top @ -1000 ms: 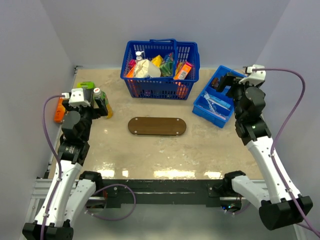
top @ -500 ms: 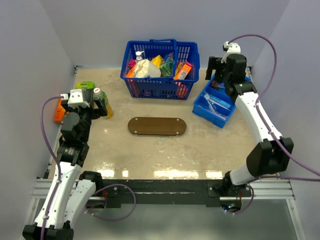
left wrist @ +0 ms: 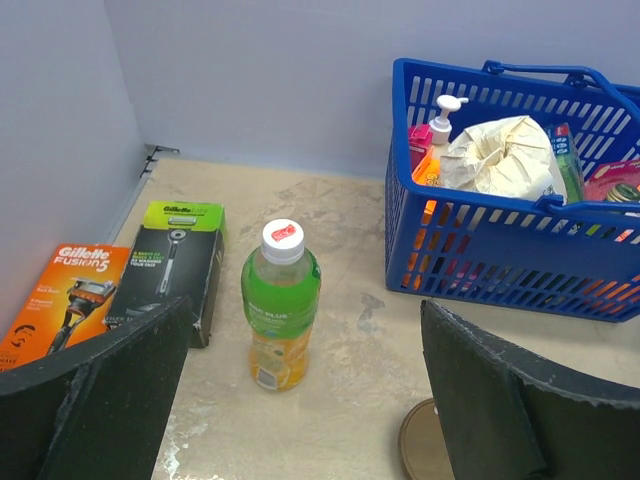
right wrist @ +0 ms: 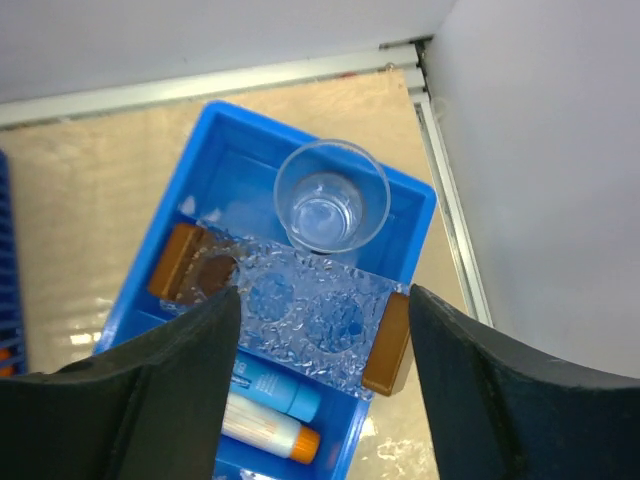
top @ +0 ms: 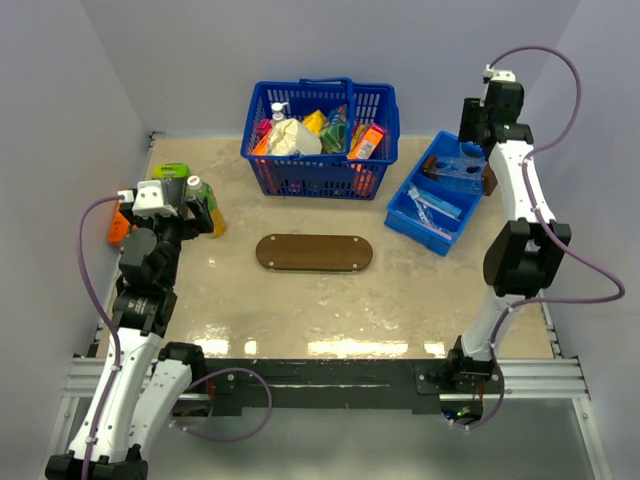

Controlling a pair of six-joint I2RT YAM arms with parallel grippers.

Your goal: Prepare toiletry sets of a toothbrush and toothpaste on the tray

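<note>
The tabletop (top: 300, 310) carries the basket (top: 300, 168) at the far centre, the bin (right wrist: 235, 165) at the far right, and the tray (top: 314, 253) at the centre, left of the bin and well apart from it, with nothing on it. The right arm is the nearer one. It reaches over the bin, and the right hand (right wrist: 322, 298) hangs above it, released, fingers spread wide and holding nothing. The left hand (left wrist: 305, 308) is also released and empty. It faces a bottle (left wrist: 280, 305) at the left side, well apart from the bin. In the right wrist view, the toiletry items lie below the hand and toward the near end of the bin, past a clear rack (right wrist: 300, 305) and a cup (right wrist: 331, 195). A blue tube (right wrist: 272, 383) and a white tube (right wrist: 262, 428) with an orange end lie side by side, touching. Their long axes run nearly along the line between the fingers, so a wrist turn is probably required to close across either tube. What may be a toothbrush in clear packaging lies in the near part of the bin.
</note>
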